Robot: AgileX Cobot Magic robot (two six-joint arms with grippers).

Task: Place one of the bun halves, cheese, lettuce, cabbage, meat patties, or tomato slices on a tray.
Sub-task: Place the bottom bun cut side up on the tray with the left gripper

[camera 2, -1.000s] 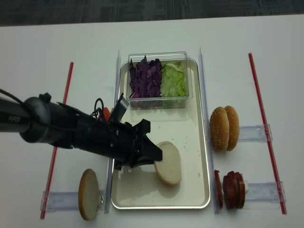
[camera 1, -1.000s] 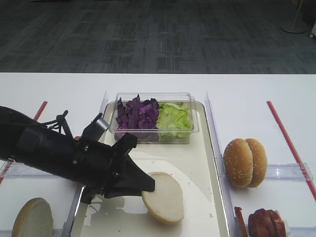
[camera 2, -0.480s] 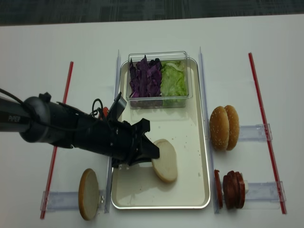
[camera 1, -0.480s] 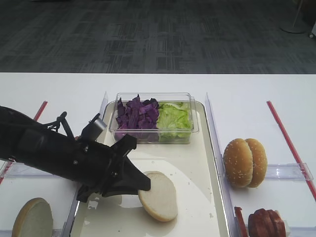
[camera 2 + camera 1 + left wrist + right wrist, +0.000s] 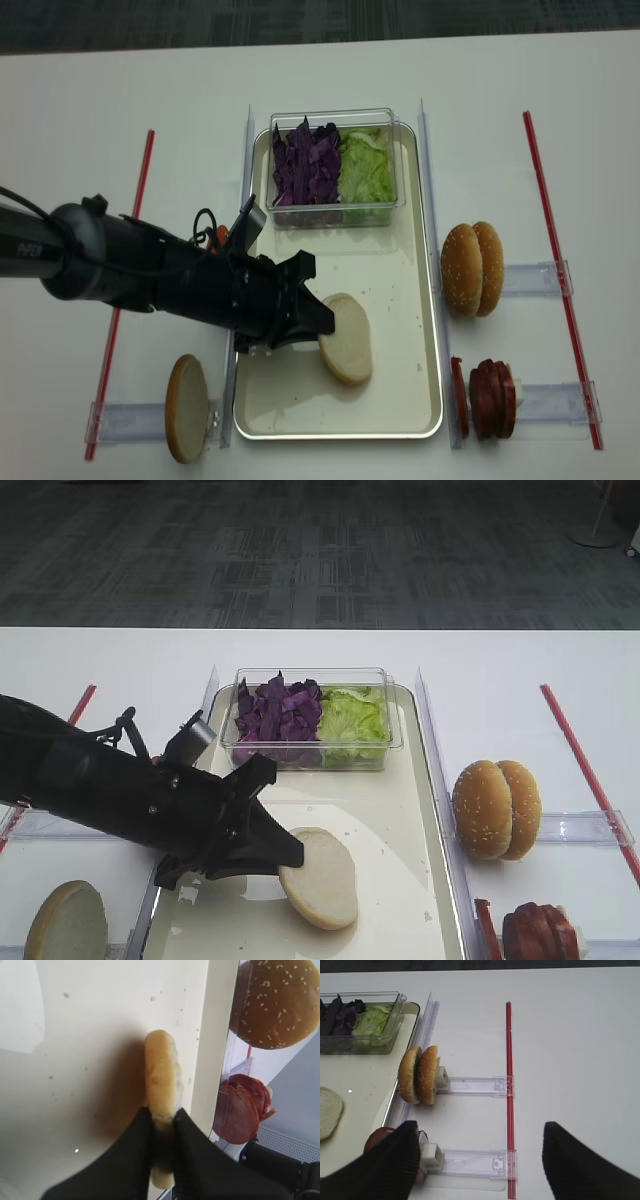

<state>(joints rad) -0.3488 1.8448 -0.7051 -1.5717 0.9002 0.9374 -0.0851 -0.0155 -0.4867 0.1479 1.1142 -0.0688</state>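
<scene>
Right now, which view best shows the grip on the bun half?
Left wrist: the left gripper pinches the bun half edge-on above the tray. The realsense and exterior high views show its cut face; left wrist only its edge.

One exterior camera looks from the front at a steep slant, the floor showing beyond the table, with the tray [image 5: 420, 810] central. The realsense view looks almost straight down from higher up, taking in the whole tray [image 5: 410, 300] and both red strips. The right wrist camera faces down over the table's right side, near the sesame buns [image 5: 417, 1081]. The left wrist camera sits very close, looking along its fingers [image 5: 145, 1160] at the bun half [image 5: 161, 1080]. All four share the tray.
</scene>
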